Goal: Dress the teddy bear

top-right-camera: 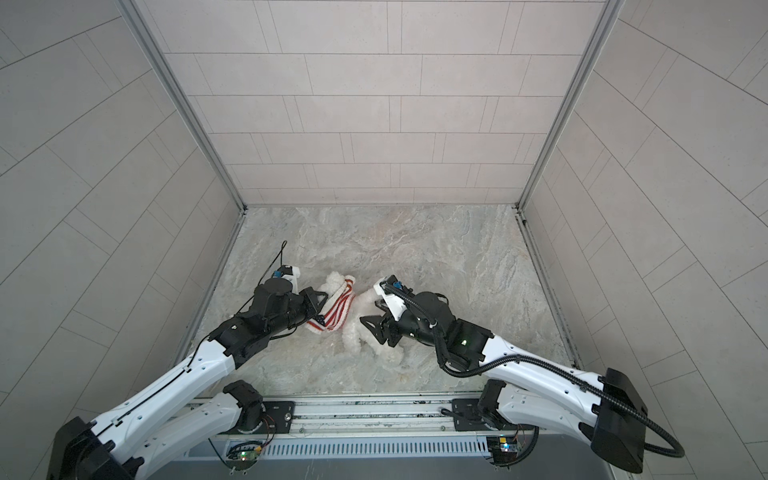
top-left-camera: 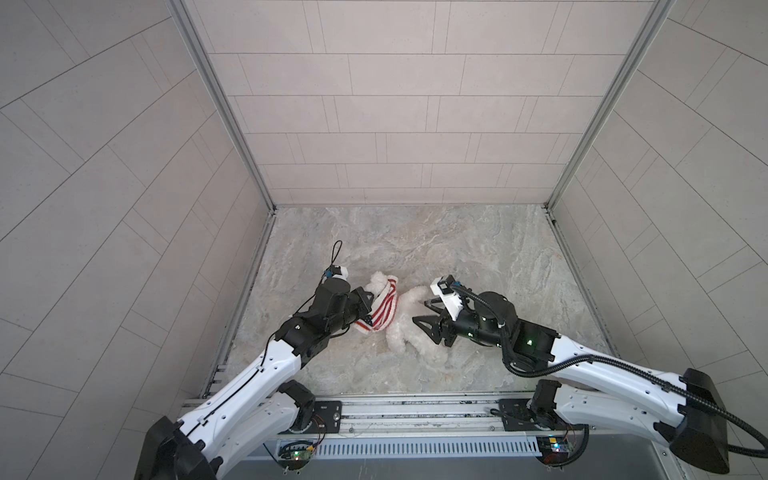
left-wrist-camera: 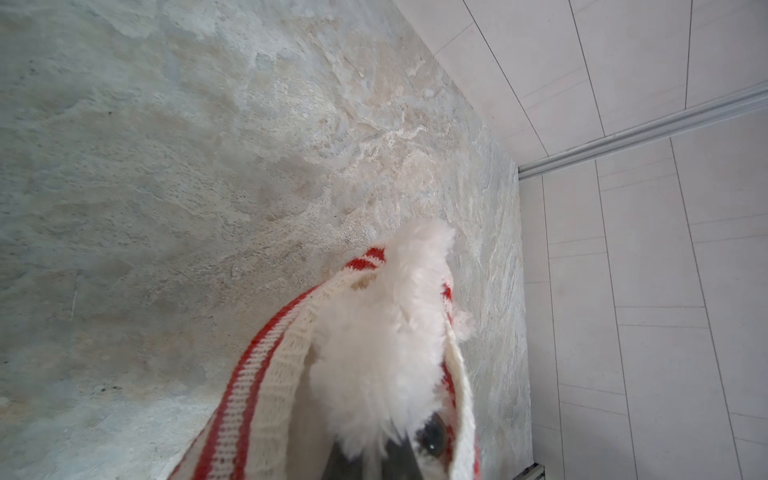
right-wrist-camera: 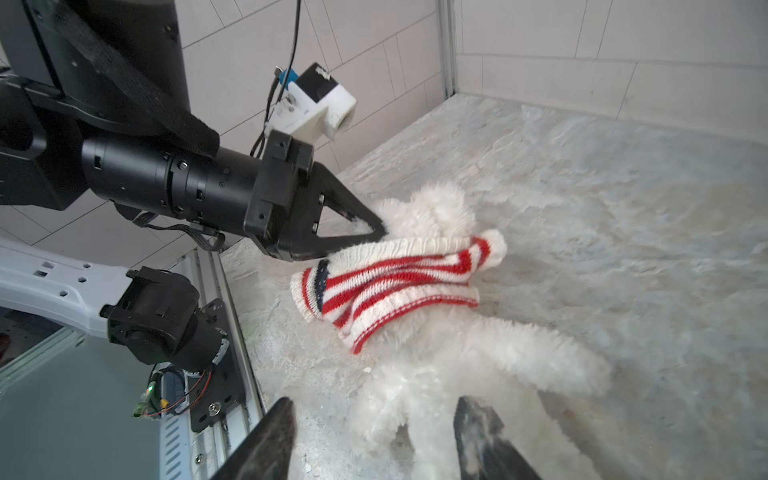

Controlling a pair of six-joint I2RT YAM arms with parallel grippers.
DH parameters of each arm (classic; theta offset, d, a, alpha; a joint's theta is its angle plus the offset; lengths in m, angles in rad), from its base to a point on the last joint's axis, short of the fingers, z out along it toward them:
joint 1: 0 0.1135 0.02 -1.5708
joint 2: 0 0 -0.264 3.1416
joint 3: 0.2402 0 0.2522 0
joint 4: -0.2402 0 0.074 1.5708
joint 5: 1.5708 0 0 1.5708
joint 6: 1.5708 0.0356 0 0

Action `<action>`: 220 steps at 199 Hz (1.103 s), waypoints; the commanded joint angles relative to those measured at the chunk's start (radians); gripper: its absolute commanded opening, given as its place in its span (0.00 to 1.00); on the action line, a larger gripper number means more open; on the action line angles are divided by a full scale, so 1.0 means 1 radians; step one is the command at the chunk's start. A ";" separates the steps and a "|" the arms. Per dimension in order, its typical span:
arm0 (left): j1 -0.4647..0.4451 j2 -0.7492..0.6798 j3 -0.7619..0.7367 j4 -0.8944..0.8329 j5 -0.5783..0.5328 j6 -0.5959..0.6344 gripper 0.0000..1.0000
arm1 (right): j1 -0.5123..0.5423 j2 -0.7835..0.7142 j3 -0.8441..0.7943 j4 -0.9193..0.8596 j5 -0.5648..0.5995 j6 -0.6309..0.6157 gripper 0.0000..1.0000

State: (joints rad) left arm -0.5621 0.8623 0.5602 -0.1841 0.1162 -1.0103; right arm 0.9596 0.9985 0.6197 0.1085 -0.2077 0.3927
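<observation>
The teddy bear (top-left-camera: 405, 330) (top-right-camera: 353, 334) lies on the marble floor between my two arms. It is white and fluffy, and its legs point toward my right gripper (top-left-camera: 422, 311) (top-right-camera: 370, 312). A red-and-white striped sweater (top-left-camera: 382, 311) (right-wrist-camera: 395, 286) is bunched over its head and chest. My left gripper (top-left-camera: 371, 296) (right-wrist-camera: 378, 228) is shut on the bear's head fur (left-wrist-camera: 374, 353) inside the sweater's ribbed opening (left-wrist-camera: 270, 395), beside a dark eye. My right gripper (right-wrist-camera: 376, 409) is open, above the bear's body, and holds nothing.
Tiled walls close the cell on three sides, and the left one (top-left-camera: 166, 249) stands near my left arm. A metal rail (top-left-camera: 415, 409) with both arm bases runs along the front edge. Bare marble floor (top-left-camera: 457, 249) stretches behind the bear.
</observation>
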 commanded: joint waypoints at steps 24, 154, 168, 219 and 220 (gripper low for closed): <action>-0.044 -0.058 -0.064 0.093 -0.065 -0.144 0.00 | 0.060 0.188 -0.046 0.174 0.022 0.141 0.62; -0.119 -0.083 -0.090 0.128 -0.100 -0.198 0.00 | 0.073 0.401 0.032 0.353 0.029 0.140 0.36; -0.119 -0.088 -0.091 0.130 -0.102 -0.200 0.00 | 0.073 0.406 0.028 0.352 0.031 0.141 0.28; -0.119 -0.112 -0.116 0.162 -0.107 -0.212 0.00 | 0.071 0.367 -0.059 0.318 0.070 0.127 0.00; -0.118 -0.112 -0.116 0.163 -0.107 -0.211 0.00 | 0.071 0.366 -0.061 0.317 0.072 0.127 0.00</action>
State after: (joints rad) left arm -0.6758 0.7704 0.4648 -0.0811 0.0204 -1.2121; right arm 1.0275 1.3937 0.6128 0.4355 -0.1738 0.5201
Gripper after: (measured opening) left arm 0.083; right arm 0.051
